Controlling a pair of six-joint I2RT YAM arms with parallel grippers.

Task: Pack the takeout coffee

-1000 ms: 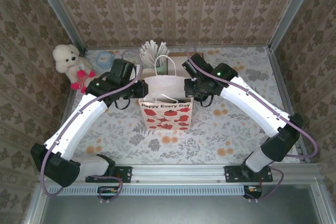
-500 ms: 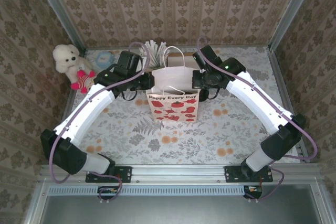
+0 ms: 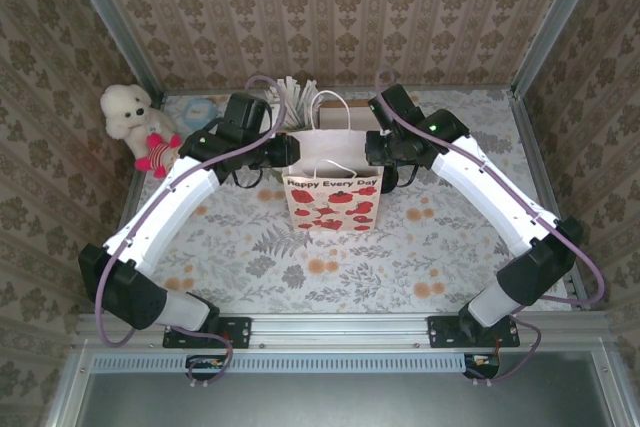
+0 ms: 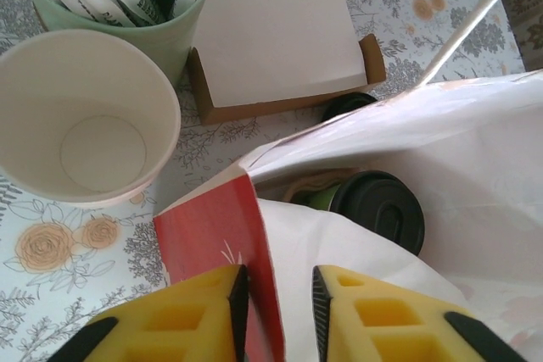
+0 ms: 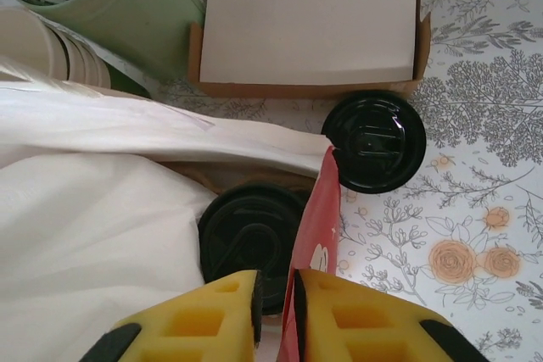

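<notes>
The takeout coffee [image 4: 377,209], a green cup with a black lid, stands inside the white paper bag [image 3: 332,202] printed with red shapes. Its lid [image 5: 250,239] also shows from above in the right wrist view. My left gripper [image 3: 288,152] is at the bag's left top edge. Seen from the left wrist, the left gripper [image 4: 277,281] straddles the red side wall, with a clear gap beside the paper. My right gripper [image 3: 372,152] is at the bag's right top edge. Seen from the right wrist, the right gripper [image 5: 277,281] is slightly parted around the red side wall.
Behind the bag are a cardboard box of white napkins [image 4: 276,27], a green cup of wrapped sticks [image 4: 136,6] and a stack of cream-lined cups [image 4: 85,116]. A flat black lid [image 5: 374,141] lies on the table beside the bag. A plush bear [image 3: 135,122] sits back left.
Both grippers carried the bag back and to the right. It now stands on the table, and both pairs of jaws have loosened from the bag's side walls.
</notes>
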